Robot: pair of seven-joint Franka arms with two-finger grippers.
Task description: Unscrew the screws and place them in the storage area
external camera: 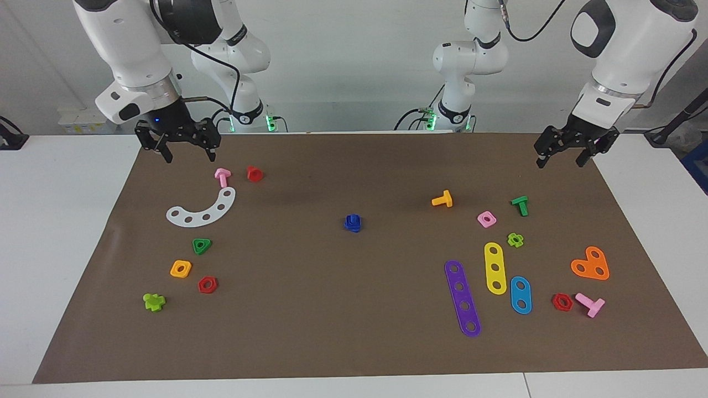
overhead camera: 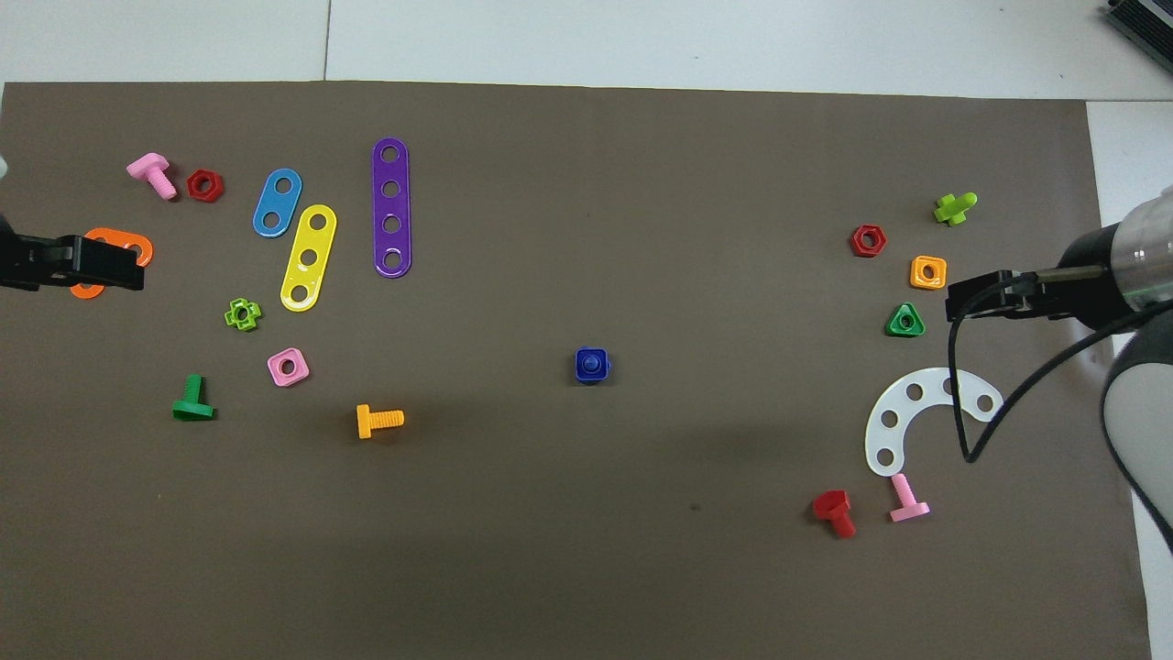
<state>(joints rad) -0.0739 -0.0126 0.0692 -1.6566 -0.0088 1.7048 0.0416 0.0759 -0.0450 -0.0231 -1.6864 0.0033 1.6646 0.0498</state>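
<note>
A dark-blue screw (external camera: 352, 223) stands at the middle of the brown mat (external camera: 354, 342), its bolt sitting in a matching blue nut; from overhead the screw (overhead camera: 592, 364) shows its stem end up. My right gripper (external camera: 188, 158) hangs open above the mat at the right arm's end, near the green and orange nuts. My left gripper (external camera: 560, 163) hangs open over the mat's side at the left arm's end. Both are well away from the screw and hold nothing. No marked storage area is in view.
At the right arm's end lie a white arc strip (external camera: 204, 210), a red bolt (external camera: 254, 173) and green, orange and red nuts. At the left arm's end lie purple (external camera: 462, 298), yellow and blue strips, an orange heart plate (external camera: 591, 264), and orange, green and pink bolts.
</note>
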